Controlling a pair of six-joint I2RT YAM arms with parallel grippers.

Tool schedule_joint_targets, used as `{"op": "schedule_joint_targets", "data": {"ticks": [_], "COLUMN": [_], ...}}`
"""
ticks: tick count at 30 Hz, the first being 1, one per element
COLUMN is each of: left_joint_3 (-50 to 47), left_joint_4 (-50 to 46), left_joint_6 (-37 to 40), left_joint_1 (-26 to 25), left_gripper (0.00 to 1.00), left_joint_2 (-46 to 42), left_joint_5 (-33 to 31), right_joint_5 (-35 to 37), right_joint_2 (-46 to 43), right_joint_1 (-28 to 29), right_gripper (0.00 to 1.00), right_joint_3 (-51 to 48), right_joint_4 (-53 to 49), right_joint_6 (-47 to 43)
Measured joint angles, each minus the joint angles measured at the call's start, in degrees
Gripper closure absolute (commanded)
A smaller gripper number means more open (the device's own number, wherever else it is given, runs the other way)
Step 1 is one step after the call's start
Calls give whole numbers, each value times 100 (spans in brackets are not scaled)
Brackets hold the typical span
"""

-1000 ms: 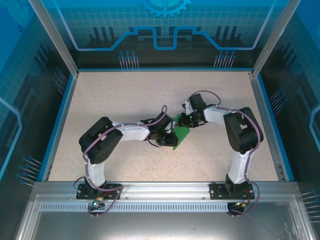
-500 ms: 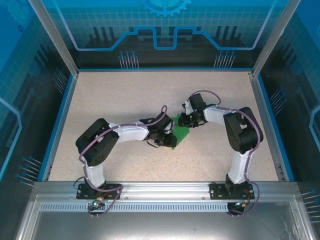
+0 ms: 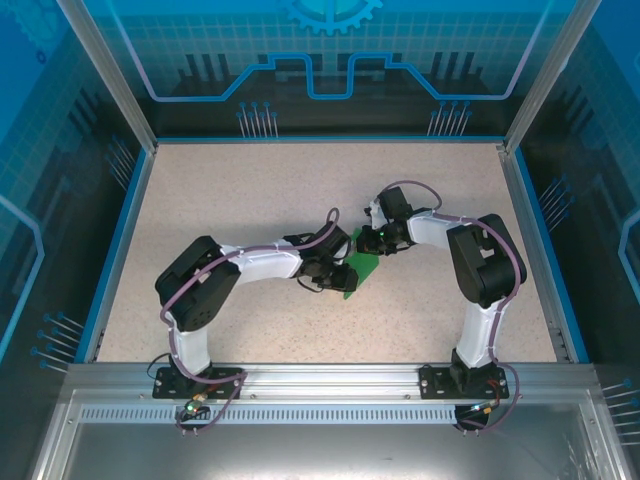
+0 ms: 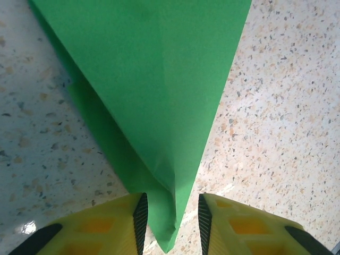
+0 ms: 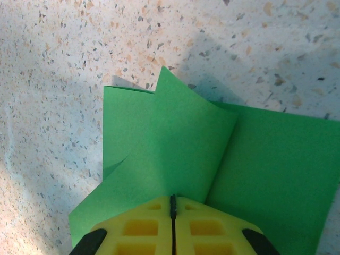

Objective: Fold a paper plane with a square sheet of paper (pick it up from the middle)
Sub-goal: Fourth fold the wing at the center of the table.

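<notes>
Midway: green paper [image 3: 358, 270] pinched at right, free at left

Speckled beige table [image 3: 230, 190] sat inside an enclosure with a blue rim and tinted blue walls [image 3: 60, 200]. Left gripper [image 4: 171, 212] sat low near the table centre, jaws apart. The pointed tip of the folded paper lay between its yellow fingers [image 4: 122, 212], unclamped. Paper rested on the table between both grippers. Right gripper [image 5: 172, 204] was closed tight on a raised flap of the paper.

The green paper [image 4: 159, 79] runs off the left wrist view's top edge.
</notes>
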Motion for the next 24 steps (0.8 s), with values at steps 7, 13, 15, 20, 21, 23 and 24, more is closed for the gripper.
{"op": "schedule_joint_targets", "data": {"ticks": [7,13,15,20,21,23,24], "left_joint_3": [96,105,109,140,142,142,142], "left_joint_4": [-140,-190,-208,-262,-269,-275,-275], "left_joint_6": [-2,-2,-2,-4,-2,0,0], "left_joint_1": [-20,-33,-39,-39,-39,-37,-37], "left_gripper": [66,70,72,79,80,80,81], "left_joint_2": [111,114,118,133,140,146,149], "left_joint_5": [-227,-356,-365,-398,-404,-415,-420], "right_joint_5": [0,-2,-2,0,-2,0,0], "right_joint_2": [0,0,0,0,0,0,0], "right_joint_1": [0,0,0,0,0,0,0], "right_gripper": [94,94,94,94,94,94,94], "right_joint_3": [0,0,0,0,0,0,0], "right_joint_4": [2,2,2,4,4,4,4], "right_joint_6": [0,0,-2,-2,0,0,0]}}
